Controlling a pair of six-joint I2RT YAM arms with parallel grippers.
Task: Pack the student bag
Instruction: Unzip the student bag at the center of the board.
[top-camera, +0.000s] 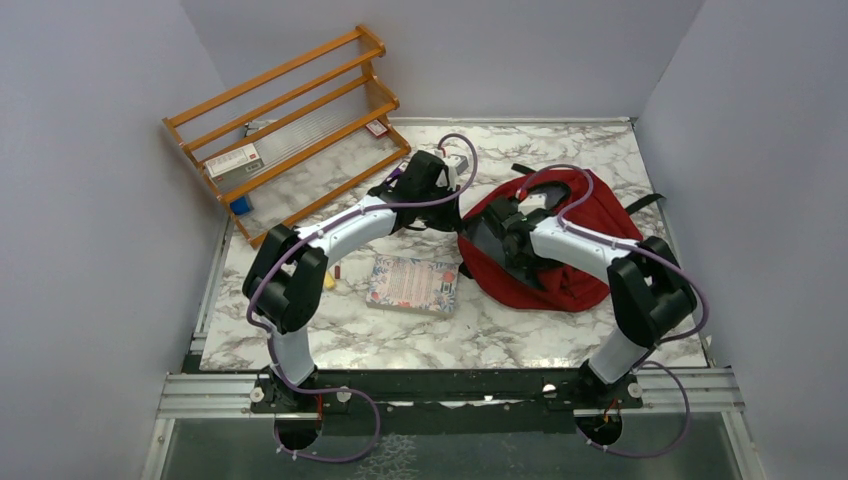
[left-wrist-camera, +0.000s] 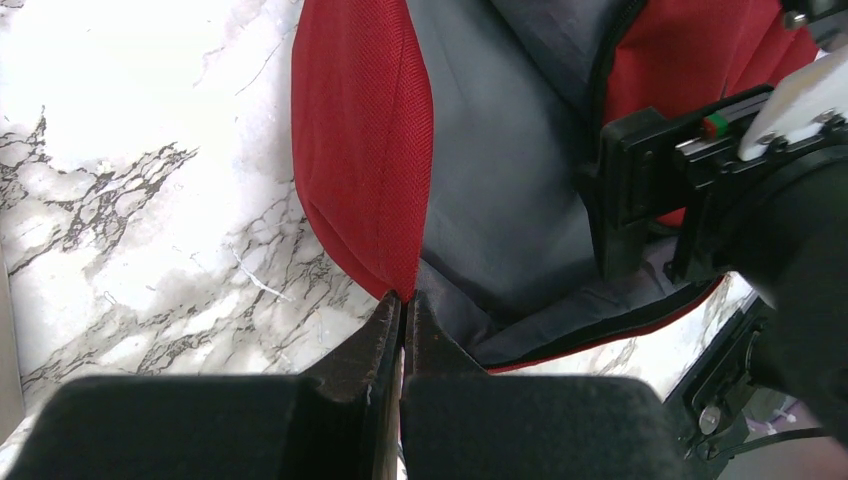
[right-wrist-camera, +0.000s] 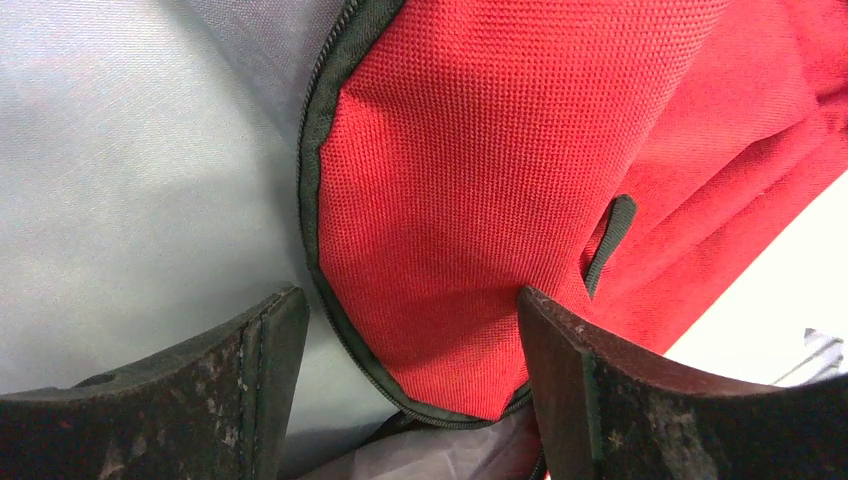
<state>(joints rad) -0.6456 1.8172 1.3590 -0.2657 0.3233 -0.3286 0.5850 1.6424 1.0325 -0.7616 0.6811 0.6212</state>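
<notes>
The student bag (top-camera: 575, 265), dark red with black straps, lies open on the marble table at centre right. My left gripper (top-camera: 458, 205) is shut on the bag's left rim; in the left wrist view (left-wrist-camera: 403, 305) its jaws pinch the seam where red fabric (left-wrist-camera: 360, 140) meets the grey lining (left-wrist-camera: 500, 170). My right gripper (top-camera: 497, 238) is open over the bag's mouth. In the right wrist view (right-wrist-camera: 410, 330) a red flap (right-wrist-camera: 450, 200) with black zipper trim lies between its spread fingers, with grey lining (right-wrist-camera: 130, 180) to the left.
A floral-covered book (top-camera: 412, 283) lies flat on the table just left of the bag. A wooden shelf rack (top-camera: 290, 130) with small boxes lies at the back left. A small yellow item (top-camera: 329, 280) sits near my left arm. Grey walls enclose the table.
</notes>
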